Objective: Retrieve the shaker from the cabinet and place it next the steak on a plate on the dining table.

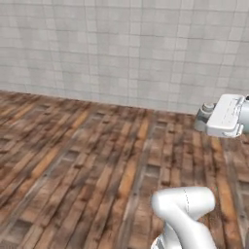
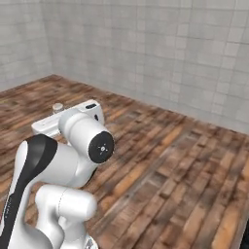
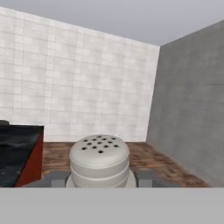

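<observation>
The shaker point(image 3: 99, 159), grey with a pale perforated cap, sits close in the hand view with dark fingers point(image 3: 57, 178) on both its sides. My gripper point(image 3: 99, 180) is shut on it. From the left base view the white hand juts in at the right edge, the gripper point(image 1: 201, 118) holding the shaker point(image 1: 207, 108) at its tip. In the right base view the shaker's cap point(image 2: 58, 107) peeks above the hand. A black marble counter with a red side point(image 3: 19, 157) lies at the left of the hand view. The cabinet, steak and plate are out of view.
Wooden plank floor point(image 1: 87, 160) spreads ahead of the base. A pale tiled wall point(image 2: 160, 48) stands beyond it. A plain grey wall point(image 3: 192, 109) meets the tiled wall at a corner on the right of the hand view.
</observation>
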